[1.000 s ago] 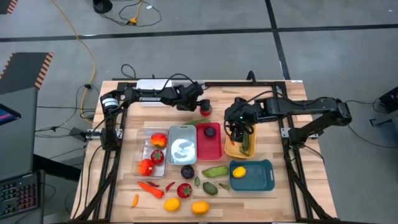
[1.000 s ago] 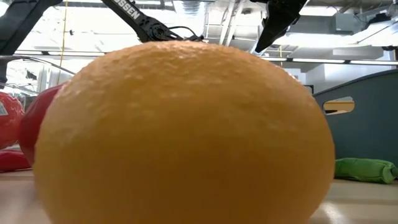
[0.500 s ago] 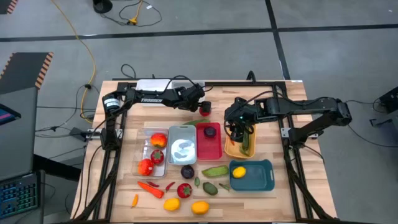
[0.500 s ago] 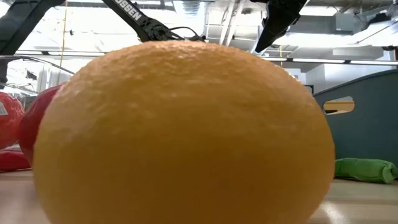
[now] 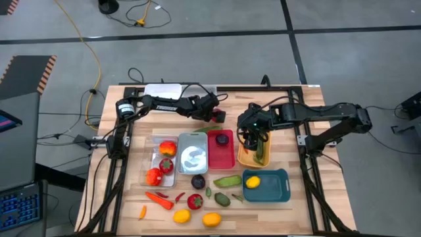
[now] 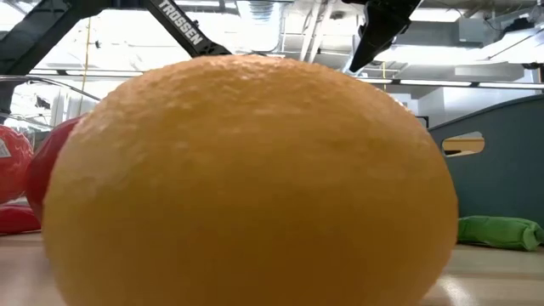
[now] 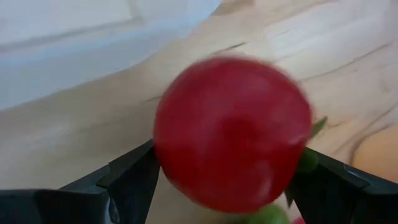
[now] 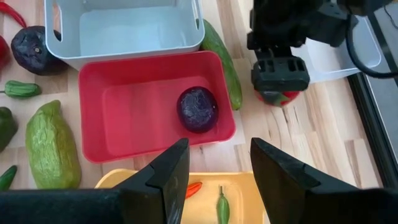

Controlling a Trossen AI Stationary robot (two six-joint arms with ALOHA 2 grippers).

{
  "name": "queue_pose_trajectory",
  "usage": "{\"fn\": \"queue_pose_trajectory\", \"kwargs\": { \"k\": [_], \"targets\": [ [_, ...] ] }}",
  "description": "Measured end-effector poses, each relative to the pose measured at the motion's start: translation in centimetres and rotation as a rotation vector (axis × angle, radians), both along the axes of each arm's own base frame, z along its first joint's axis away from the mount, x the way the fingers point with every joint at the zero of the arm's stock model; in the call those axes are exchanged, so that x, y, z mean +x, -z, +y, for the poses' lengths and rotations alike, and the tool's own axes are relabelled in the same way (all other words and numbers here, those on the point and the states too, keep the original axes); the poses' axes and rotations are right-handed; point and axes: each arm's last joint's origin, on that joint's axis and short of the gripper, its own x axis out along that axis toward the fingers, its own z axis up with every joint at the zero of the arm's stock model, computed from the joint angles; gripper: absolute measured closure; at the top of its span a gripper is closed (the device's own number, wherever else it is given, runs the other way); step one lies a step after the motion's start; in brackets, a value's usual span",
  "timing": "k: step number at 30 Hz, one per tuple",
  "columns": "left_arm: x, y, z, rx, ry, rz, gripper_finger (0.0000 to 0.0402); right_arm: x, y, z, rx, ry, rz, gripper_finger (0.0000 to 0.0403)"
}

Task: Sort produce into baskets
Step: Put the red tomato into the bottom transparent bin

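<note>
A red tomato point(image 7: 233, 134) sits by the far end of a green cucumber point(image 8: 221, 62), behind the red basket point(image 8: 99, 155). My left gripper point(image 5: 214, 116) reaches down over the tomato point(image 5: 216, 121), open, with one finger point(image 7: 130, 177) on each side. My right gripper point(image 8: 217, 180) hangs open and holds nothing above the yellow basket point(image 5: 242, 162). That basket holds small chilies point(image 8: 221, 202). A purple plum point(image 8: 198, 109) lies in the red basket. A lemon point(image 5: 252, 181) lies in the teal basket point(image 5: 276, 191). My left gripper comes slanting down from the table's left, its fingers beside the tomato's two sides point(image 7: 165, 143). Whether they touch it, I cannot tell.
The silver-grey basket point(image 5: 193, 155) and clear baskets point(image 5: 152, 161) with red fruit stand left of the red one; a white basket point(image 5: 161, 89) is at the far edge. Loose produce lies along the near edge. An orange fruit point(image 6: 246, 178) fills the low view.
My left gripper has gone down toward the tomato and now covers more of it in the high view; the arm has sunk lower over the table. The tomato has stayed where it was.
</note>
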Motion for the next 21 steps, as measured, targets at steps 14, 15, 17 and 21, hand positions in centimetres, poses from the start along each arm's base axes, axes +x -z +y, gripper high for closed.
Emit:
{"fn": "queue_pose_trajectory", "kwargs": {
  "k": [14,15,17,21],
  "targets": [
    [0.52,-0.46,-0.02,0.061,0.087,-0.048,0.0095,-0.01,0.02,0.01,0.0,0.0,0.002,0.0204],
    [0.51,-0.45,-0.01,0.067,0.088,-0.045,0.0095,-0.01,0.01,0.01,0.0,0.0,0.001,0.0204],
    [0.48,-0.44,0.03,0.082,0.085,-0.036,0.0095,-0.01,0.0,0.01,0.0,0.0,0.001,0.0204],
    [0.46,-0.44,0.08,0.1,0.08,-0.028,0.0095,-0.01,0.0,0.01,0.0,0.0,0.001,0.0204]
  ]
}}
